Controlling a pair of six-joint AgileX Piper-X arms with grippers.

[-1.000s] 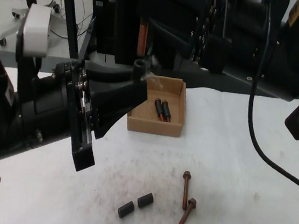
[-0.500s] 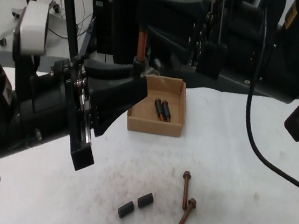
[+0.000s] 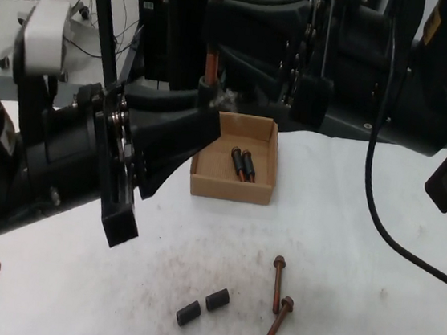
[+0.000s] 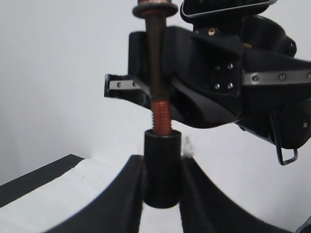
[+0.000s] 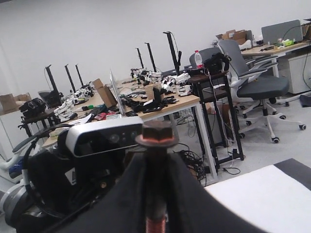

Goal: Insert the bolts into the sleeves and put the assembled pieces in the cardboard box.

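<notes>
My left gripper (image 4: 163,187) is shut on a black sleeve (image 4: 163,167), held upright in the air above the bench's left back. My right gripper (image 5: 156,194) is shut on a copper bolt (image 4: 156,73), head up, its threaded tip just entering the sleeve's top. In the high view the bolt (image 3: 212,53) stands over the sleeve (image 3: 207,99), beside the cardboard box (image 3: 233,186). Two assembled pieces (image 3: 242,164) lie in the box. Two loose sleeves (image 3: 201,306) and two loose bolts (image 3: 278,299) lie on the white cloth near the front.
The left arm's black body (image 3: 54,164) fills the left side of the bench. The right arm (image 3: 319,41) reaches across the back above the box. A black cable (image 3: 381,202) hangs at the right. White cloth around the loose parts is bare.
The bolt has come down: earlier its tip was held above the sleeve, now it is in the sleeve's top. The left arm shifted slightly left.
</notes>
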